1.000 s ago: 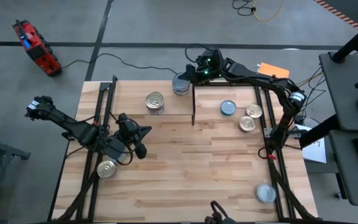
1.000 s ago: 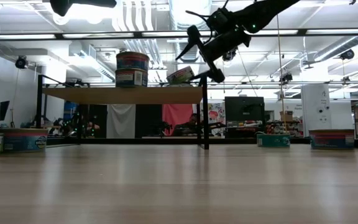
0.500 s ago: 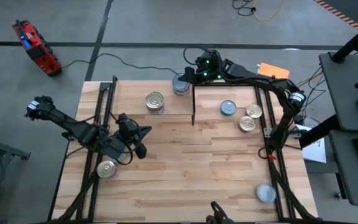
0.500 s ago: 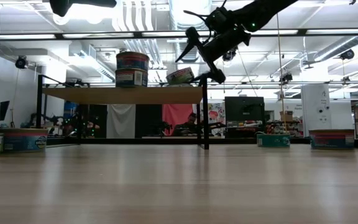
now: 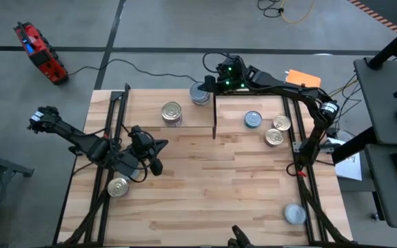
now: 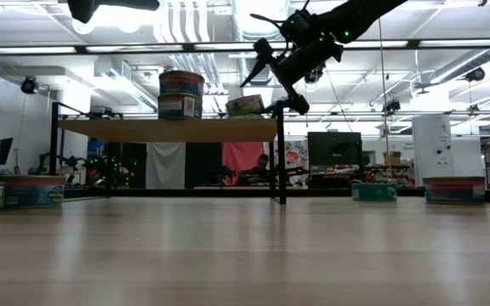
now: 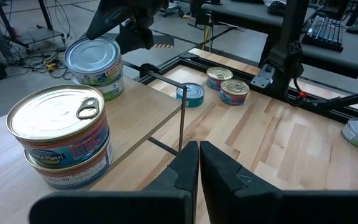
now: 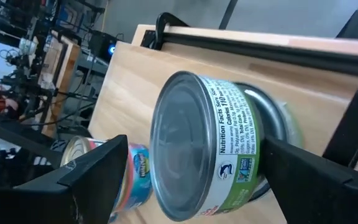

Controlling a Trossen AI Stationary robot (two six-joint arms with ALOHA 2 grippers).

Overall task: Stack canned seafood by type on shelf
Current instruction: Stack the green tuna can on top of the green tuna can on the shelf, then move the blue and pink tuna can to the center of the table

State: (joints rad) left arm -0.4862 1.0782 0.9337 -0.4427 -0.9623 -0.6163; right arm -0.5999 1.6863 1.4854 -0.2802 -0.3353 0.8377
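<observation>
On the shelf [image 5: 143, 110] stand two stacks of two tins: golden-lidded [image 5: 171, 112] and silver-lidded [image 5: 200, 93]. My right gripper [image 5: 211, 84] is open at the shelf's far right end. Its fingers [image 8: 95, 177] stand on either side of the top silver tin [image 8: 197, 143], which rests level on the tin beneath it. In the low view this tin [image 6: 245, 105] sits beside the golden stack [image 6: 181, 93]. My left gripper [image 5: 158, 166] is shut and empty over the table, in front of the shelf.
A golden tin [image 5: 118, 187] lies on the table at near left. A silver tin [image 5: 253, 120] and two golden tins [image 5: 278, 129] lie right of the shelf's dark end panel [image 5: 214, 114]. Another silver tin [image 5: 295, 214] is at near right.
The top silver tin was tilted under my right gripper and has settled level on the tin beneath it. My right gripper has sunk slightly.
</observation>
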